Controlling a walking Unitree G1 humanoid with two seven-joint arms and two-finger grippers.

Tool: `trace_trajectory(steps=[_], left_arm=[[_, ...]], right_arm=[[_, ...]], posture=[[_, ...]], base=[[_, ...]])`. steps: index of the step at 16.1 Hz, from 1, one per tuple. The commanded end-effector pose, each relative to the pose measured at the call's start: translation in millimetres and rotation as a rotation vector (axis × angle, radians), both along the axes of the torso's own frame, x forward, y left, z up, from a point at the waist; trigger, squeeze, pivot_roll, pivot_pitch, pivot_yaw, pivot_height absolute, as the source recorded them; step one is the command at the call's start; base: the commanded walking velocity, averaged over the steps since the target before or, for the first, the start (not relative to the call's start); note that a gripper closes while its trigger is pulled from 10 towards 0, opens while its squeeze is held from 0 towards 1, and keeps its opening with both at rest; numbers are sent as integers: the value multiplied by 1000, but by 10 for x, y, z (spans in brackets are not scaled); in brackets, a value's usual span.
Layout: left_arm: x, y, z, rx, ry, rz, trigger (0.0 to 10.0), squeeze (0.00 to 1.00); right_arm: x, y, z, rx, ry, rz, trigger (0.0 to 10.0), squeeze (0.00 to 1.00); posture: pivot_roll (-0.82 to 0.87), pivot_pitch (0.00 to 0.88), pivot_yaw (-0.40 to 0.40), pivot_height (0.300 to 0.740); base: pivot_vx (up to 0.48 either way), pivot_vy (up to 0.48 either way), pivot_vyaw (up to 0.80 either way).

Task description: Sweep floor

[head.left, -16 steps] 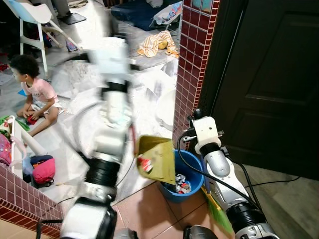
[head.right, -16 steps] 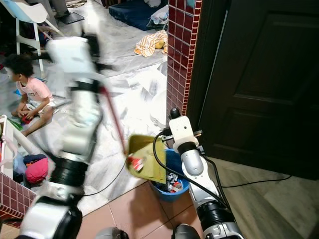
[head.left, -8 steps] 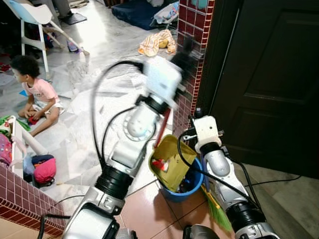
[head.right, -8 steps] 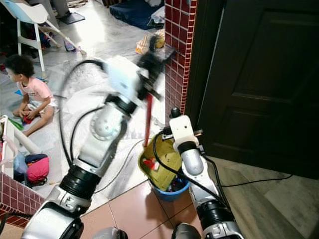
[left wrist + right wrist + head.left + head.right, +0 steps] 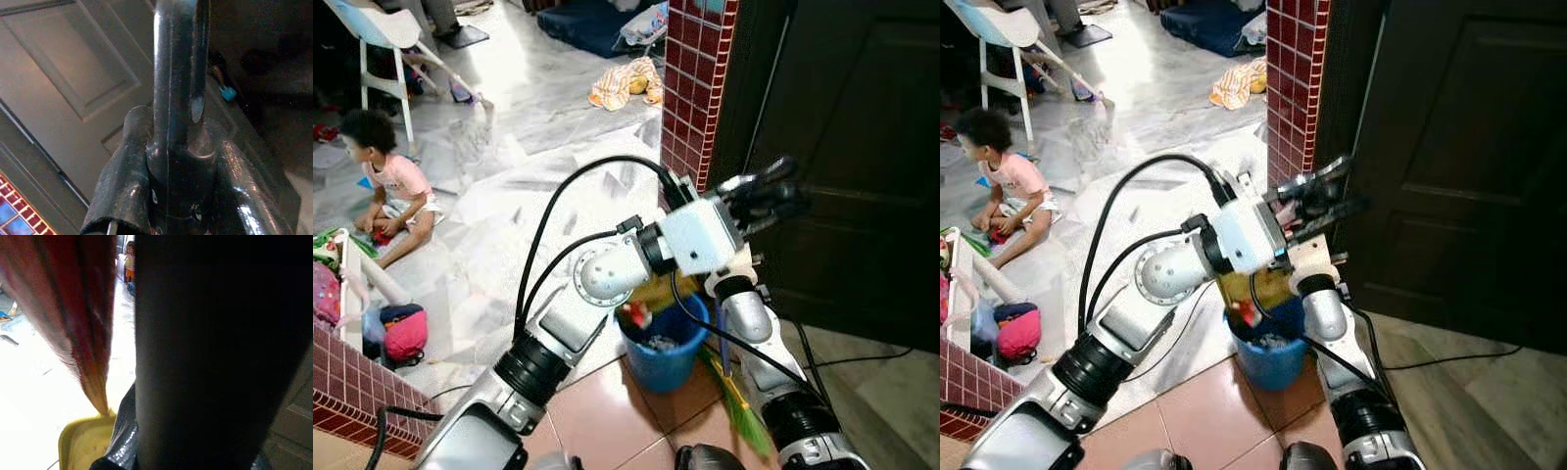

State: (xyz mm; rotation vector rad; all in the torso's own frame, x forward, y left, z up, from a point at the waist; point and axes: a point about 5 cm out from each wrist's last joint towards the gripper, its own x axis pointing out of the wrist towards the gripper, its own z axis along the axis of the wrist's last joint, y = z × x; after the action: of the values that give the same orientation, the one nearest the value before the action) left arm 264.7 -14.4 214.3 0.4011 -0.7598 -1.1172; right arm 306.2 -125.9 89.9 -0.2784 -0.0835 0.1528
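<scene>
Above the blue bin (image 5: 664,345), the left pincer (image 5: 766,199) was clamped on the dustpan's handle, tipping the yellow dustpan (image 5: 1252,290) so debris fell in. Right pincer's state: closed on the broom's handle. Next, probably, righting the emptied pan.

**Tight spot by the door**

The blue bucket (image 5: 663,345) stands on the floor just beside the red brick pillar (image 5: 693,88). To its right is the dark door (image 5: 862,166), shut like a wall. The left arm (image 5: 607,279) reaches across above the bucket and covers little of its mouth. A black cable (image 5: 847,357) lies on the floor by the door. To the left, the pale floor (image 5: 509,186) is open. A child (image 5: 386,181) sits there, well apart.
</scene>
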Motion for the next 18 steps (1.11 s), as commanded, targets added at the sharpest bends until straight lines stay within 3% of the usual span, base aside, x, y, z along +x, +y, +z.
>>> trace_trajectory(steps=[1,10,18], left_arm=[[-50,-61,-113,150,-81,-40,10000,0],[-62,-72,61,-1,44,-34,10000,0],[-19,66,223,17,65,-24,10000,0]], right_arm=[[40,83,63,-35,-26,37,10000,0],[55,84,55,-41,-29,40,10000,0],[95,78,53,-44,-27,34,10000,0]], posture=[[-71,0,61,740],[-67,0,57,740],[-50,0,54,740]], base=[[0,0,0],[0,0,0],[0,0,0]])
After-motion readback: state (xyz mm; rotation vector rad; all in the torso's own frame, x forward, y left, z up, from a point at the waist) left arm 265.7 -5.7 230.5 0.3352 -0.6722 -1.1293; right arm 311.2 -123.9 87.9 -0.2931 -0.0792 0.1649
